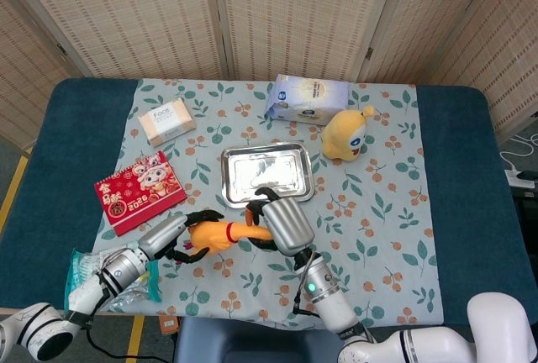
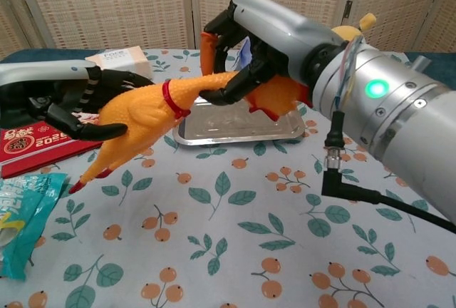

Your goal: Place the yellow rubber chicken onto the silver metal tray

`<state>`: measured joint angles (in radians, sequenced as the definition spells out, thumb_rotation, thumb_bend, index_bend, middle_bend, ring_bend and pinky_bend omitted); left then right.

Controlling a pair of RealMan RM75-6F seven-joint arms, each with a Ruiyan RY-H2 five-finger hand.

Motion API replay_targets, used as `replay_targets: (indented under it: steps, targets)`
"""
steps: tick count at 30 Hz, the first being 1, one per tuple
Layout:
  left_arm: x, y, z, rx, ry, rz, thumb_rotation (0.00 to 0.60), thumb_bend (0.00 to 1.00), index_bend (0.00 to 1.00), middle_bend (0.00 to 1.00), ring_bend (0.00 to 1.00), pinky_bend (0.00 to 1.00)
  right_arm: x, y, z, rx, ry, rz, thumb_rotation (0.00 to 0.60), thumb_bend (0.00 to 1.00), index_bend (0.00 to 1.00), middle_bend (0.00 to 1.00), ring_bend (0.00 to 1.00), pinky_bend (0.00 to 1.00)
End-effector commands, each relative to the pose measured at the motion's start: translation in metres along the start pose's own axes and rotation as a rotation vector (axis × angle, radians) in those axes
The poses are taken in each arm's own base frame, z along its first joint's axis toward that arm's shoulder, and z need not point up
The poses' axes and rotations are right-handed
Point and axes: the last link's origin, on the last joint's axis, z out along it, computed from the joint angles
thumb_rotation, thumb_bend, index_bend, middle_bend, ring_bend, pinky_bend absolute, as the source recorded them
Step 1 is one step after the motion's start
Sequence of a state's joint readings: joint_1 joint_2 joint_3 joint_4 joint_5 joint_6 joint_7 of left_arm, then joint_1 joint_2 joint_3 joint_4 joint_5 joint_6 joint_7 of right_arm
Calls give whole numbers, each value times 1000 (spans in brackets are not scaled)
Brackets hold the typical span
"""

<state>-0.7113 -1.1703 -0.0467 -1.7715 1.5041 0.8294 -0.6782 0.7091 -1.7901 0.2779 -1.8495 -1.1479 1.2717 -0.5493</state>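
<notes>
Currently: rubber chicken (image 2: 146, 119) hanging above the table (image 1: 454, 178), just in front of the metal tray (image 1: 267, 173). Right hand (image 2: 246, 51) is gripping its neck and head; left hand (image 2: 75, 105) is curling around its body, touching it.

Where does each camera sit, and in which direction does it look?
Head view: high above the near table edge, looking down on the cloth; the tray, chicken, calendar and tissue pack show, with the left hand, right hand and forearms at the bottom.
Chest view: well above the table top, looking forward and down across it toward the screens; the right hand and forearm fill the right side, the left hand enters from the left.
Shared: both hands on the chicken, the tray, the calendar.
</notes>
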Motion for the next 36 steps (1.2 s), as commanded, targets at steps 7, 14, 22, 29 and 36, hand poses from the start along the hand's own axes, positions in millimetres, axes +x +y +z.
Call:
replay_targets:
  steps: [7, 14, 22, 29, 36]
  targets:
    - [8, -1, -4, 18, -77, -23, 600, 341, 0, 0, 0, 11, 4, 1, 0, -1, 13, -3, 600, 438, 877, 600, 715, 1000]
    - [10, -4, -1, 3, -42, 16, 600, 345, 1, 1, 11, 133, 4, 0, 0, 1, 16, 3, 600, 438, 879, 602, 715, 1000]
    - [8, -5, 6, 25, 128, -34, 600, 544, 704, 705, 681, 795, 2, -1, -1, 8, 10, 5, 600, 438, 879, 606, 716, 1000]
    - [9, -3, 6, 37, 173, -23, 600, 686, 911, 922, 885, 989, 2, 0, -1, 3, 10, 2, 600, 438, 879, 606, 717, 1000]
    - [5, 1, 6, 35, 208, 23, 600, 720, 910, 959, 925, 1000, 3, -1, -2, 3, 7, -1, 600, 438, 879, 606, 716, 1000]
